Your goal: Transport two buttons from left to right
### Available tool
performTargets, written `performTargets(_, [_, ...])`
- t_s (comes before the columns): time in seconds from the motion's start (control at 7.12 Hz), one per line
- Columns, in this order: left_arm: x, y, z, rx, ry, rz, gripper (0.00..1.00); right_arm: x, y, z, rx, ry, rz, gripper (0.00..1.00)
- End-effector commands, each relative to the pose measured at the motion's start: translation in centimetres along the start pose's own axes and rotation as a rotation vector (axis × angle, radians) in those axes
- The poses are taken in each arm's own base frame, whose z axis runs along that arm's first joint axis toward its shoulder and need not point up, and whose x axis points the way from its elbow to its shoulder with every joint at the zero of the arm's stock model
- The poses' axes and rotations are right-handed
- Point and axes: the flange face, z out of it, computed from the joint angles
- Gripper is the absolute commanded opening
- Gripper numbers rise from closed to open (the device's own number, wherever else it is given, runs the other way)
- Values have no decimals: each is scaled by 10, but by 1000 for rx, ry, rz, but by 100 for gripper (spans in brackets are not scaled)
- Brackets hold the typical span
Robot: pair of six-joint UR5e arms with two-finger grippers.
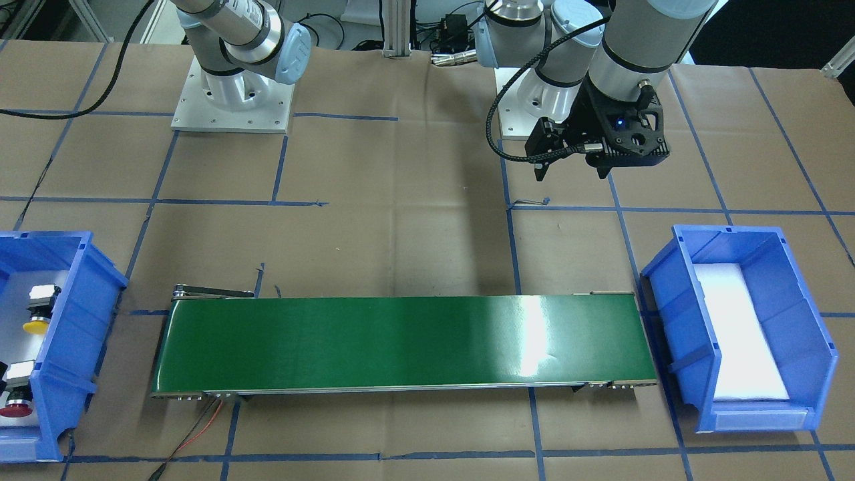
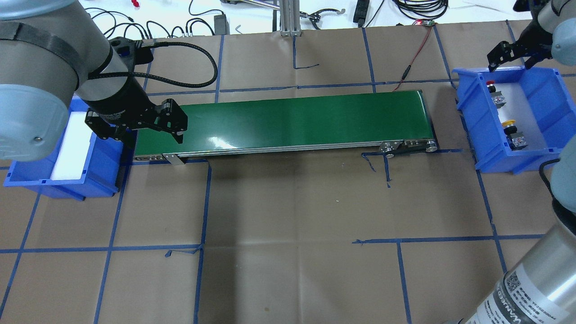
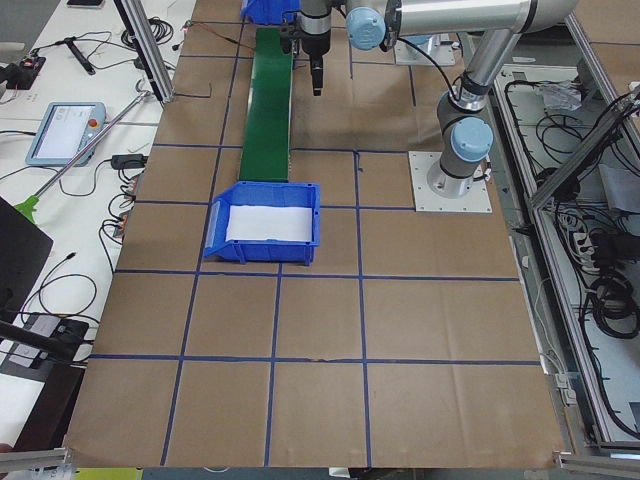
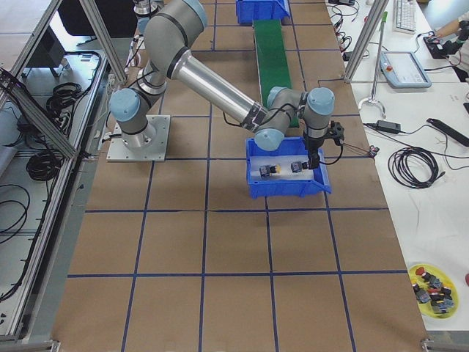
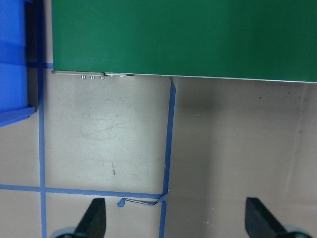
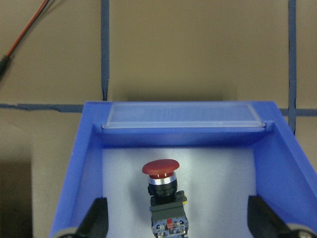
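Note:
Both buttons lie on white foam in the blue bin (image 2: 472,112) at the robot's right end of the table. The red-capped button (image 2: 491,84) lies toward the bin's far end and the yellow-capped button (image 2: 509,123) nearer its middle. They also show as the red button (image 1: 16,405) and the yellow button (image 1: 36,325). My right gripper (image 2: 510,63) hangs open above the bin's far end, and the red button (image 6: 161,171) sits below and between its fingers (image 6: 95,218). My left gripper (image 2: 146,135) is open and empty, above the table beside the left end of the green conveyor (image 2: 288,121).
A second blue bin (image 1: 674,294) with only a white foam pad stands at the left end of the conveyor belt (image 1: 401,344). Brown paper with blue tape lines covers the table. Cables lie along the far edge, and the arm bases (image 1: 230,100) stand on the near side of the belt.

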Motion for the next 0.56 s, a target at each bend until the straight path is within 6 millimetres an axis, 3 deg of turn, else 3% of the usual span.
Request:
performTargets(0.0, [0, 0, 1, -3, -1, 0, 100, -22, 14, -80, -12, -1, -17, 100])
performTargets(0.14, [0, 0, 0, 3, 1, -2, 100, -42, 24, -114, -15, -10, -29, 100])
performTargets(0.42, [0, 0, 0, 0, 1, -2, 100, -122, 42, -157, -89, -56, 48, 100])
